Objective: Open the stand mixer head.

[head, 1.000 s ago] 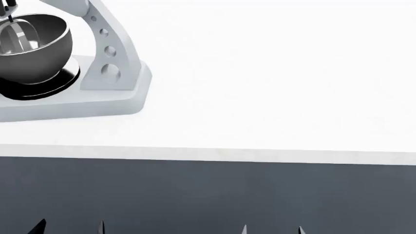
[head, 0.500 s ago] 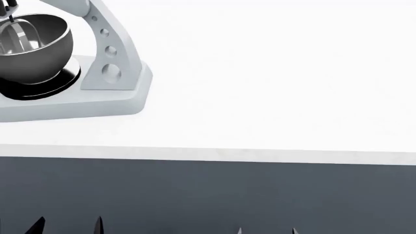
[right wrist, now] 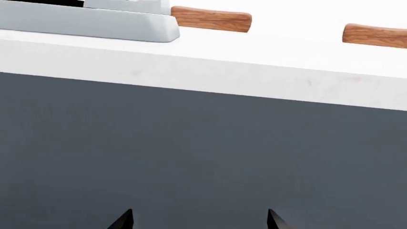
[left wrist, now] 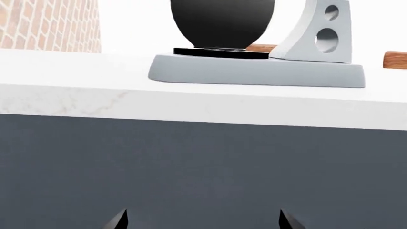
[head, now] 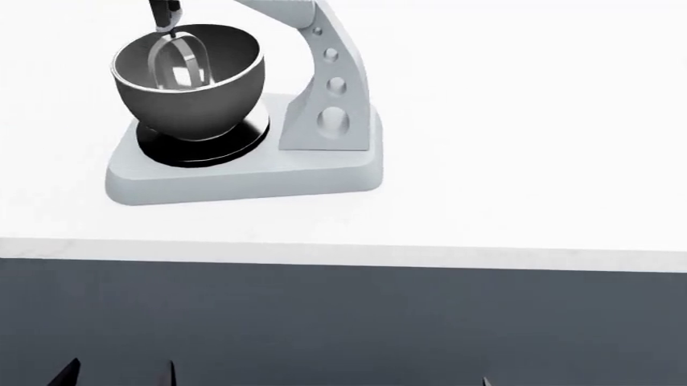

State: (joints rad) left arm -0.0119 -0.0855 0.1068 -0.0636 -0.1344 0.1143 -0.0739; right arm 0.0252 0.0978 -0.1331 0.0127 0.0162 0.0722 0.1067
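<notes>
The stand mixer stands on the white counter at the head view's upper left. Of the stand mixer head, only a light-grey strip [head: 281, 6] and the metal beater [head: 178, 58] show; the rest is cut off at the top. The beater hangs in the steel bowl [head: 188, 88]. The grey column [head: 331, 88] has round holes. My left gripper [head: 118, 375] is open and empty, low in front of the counter; it also shows in its wrist view [left wrist: 202, 220]. My right gripper [right wrist: 198, 220] is open and empty, facing the cabinet front.
The mixer base [head: 236, 181] sits near the counter's front edge [head: 343, 253]. A dark grey cabinet front [head: 343, 322] lies below. Wooden handles [right wrist: 211, 19] [right wrist: 375, 36] lie behind the mixer. A brick wall [left wrist: 47, 26] stands at the back.
The head view has shifted, so the mixer now shows further right and more fully, with the whole bowl in frame. The fingertips stay low at the bottom edge.
</notes>
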